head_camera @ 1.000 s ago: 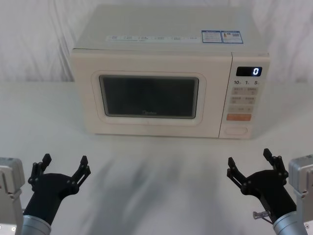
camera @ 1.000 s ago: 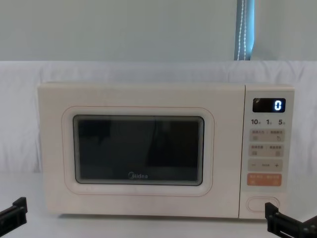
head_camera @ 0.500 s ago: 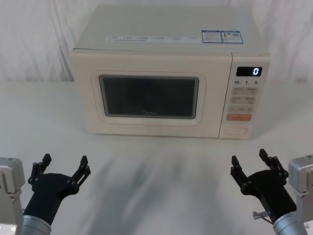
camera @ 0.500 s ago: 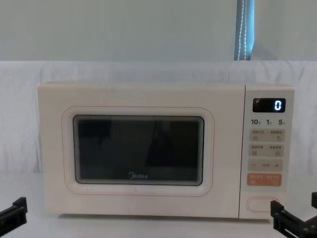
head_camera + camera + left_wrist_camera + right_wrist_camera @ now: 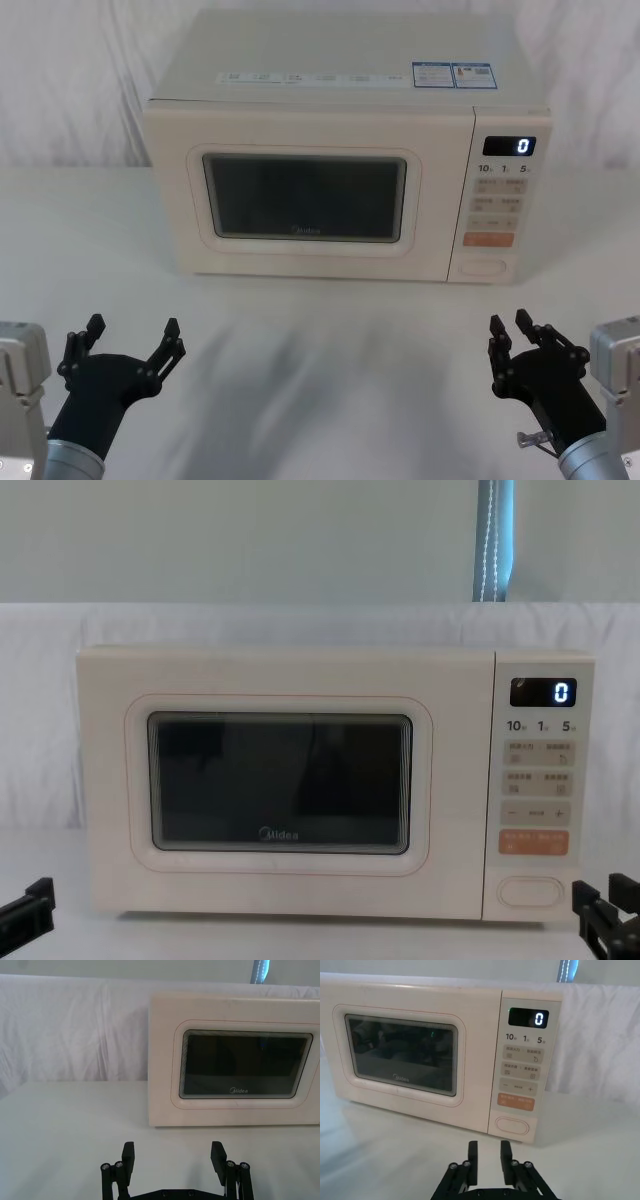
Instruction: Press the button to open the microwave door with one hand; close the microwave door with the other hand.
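Observation:
The cream microwave stands at the back of the table with its door (image 5: 300,195) closed, the dark window and grey logo facing me. The button (image 5: 483,267) is the wide pill-shaped key at the bottom of the control panel, under the orange key (image 5: 488,239). My right gripper (image 5: 509,324) hovers low over the table in front of the panel, well short of the button (image 5: 512,1126). Its fingers (image 5: 472,1154) are drawn almost together with a narrow gap and hold nothing. My left gripper (image 5: 133,327) hangs open and empty at the near left, far from the door (image 5: 245,1067).
The white table (image 5: 320,340) lies bare between the grippers and the microwave. A white cloth backdrop (image 5: 70,80) hangs behind and beside the oven. The display (image 5: 509,146) reads 0.
The right gripper's fingers have closed from wide apart to nearly together, and the gripper itself has stayed in place. The left gripper and the microwave have not moved.

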